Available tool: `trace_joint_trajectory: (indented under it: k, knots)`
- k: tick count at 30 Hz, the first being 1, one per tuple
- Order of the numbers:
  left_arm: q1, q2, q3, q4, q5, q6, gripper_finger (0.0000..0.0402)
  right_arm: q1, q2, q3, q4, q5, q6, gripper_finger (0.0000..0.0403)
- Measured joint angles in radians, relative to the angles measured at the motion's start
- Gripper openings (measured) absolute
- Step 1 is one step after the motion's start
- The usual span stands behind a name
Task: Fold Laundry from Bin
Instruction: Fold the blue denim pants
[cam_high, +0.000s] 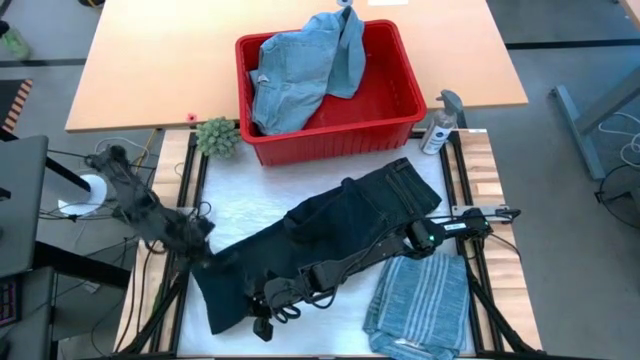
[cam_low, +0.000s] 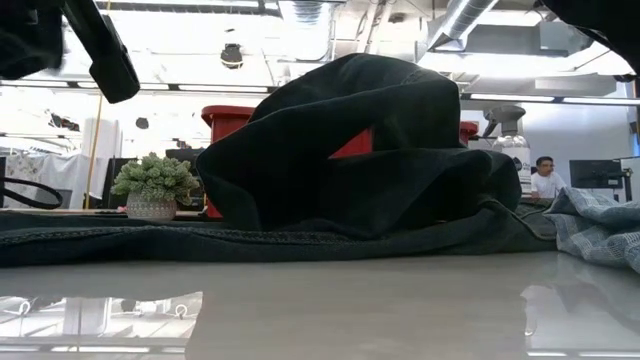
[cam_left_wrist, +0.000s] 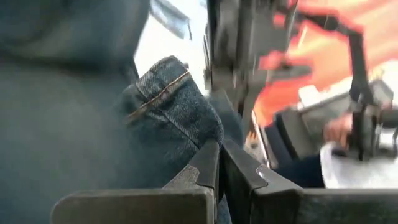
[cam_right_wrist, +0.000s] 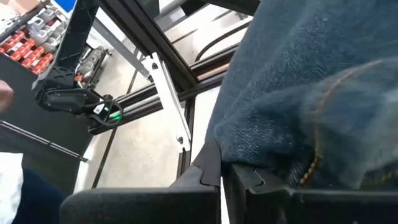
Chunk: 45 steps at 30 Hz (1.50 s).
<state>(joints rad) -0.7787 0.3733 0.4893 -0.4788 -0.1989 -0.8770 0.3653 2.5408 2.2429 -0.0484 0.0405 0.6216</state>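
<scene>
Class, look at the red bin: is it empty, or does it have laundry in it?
Not empty. The red bin holds light blue denim pieces, one draped over its far rim; its other side shows bare red floor.

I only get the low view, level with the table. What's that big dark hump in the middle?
Observer: From above, it's a pair of dark jeans lying slantwise across the table, bunched up.
Operator: Is anything holding them?
Observer: Yes. The left gripper and the right gripper are each shut on a fold of them.
Operator: And the red thing behind?
Observer: A red bin with a light blue denim garment in it.
</scene>
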Motion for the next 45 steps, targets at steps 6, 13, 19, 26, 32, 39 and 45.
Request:
trace_joint_trajectory:
  k: [6,13,19,26,32,39,45]
  knots:
    - [-0.219,0.007,-0.004,0.083,-0.214,-0.062,0.0000,0.002,0.000,0.000,0.002,-0.008,0.007,0.0022]
    - [-0.481,0.108,0.000,-0.002,-0.460,-0.206,0.0000,0.000,0.000,0.000,0.027,-0.058,0.007,0.0022]
    - [-0.644,0.247,-0.001,0.000,-0.610,-0.352,0.0000,0.001,0.000,0.000,0.054,-0.100,0.008,0.0022]
    - [-0.780,0.267,-0.001,0.018,-0.748,-0.489,0.0000,-0.005,0.001,-0.001,0.151,-0.229,0.011,0.0025]
    - [-0.826,0.266,-0.001,0.000,-0.722,-0.535,0.0002,-0.022,-0.002,0.000,0.155,-0.222,0.065,0.0119]
    - [-0.852,0.266,-0.001,0.045,-0.683,-0.522,0.0055,-0.022,-0.001,-0.001,0.097,-0.223,0.052,0.0220]
    - [-0.880,0.266,-0.001,0.162,-0.553,-0.528,0.0112,0.004,-0.001,-0.001,0.090,-0.223,0.052,0.0224]
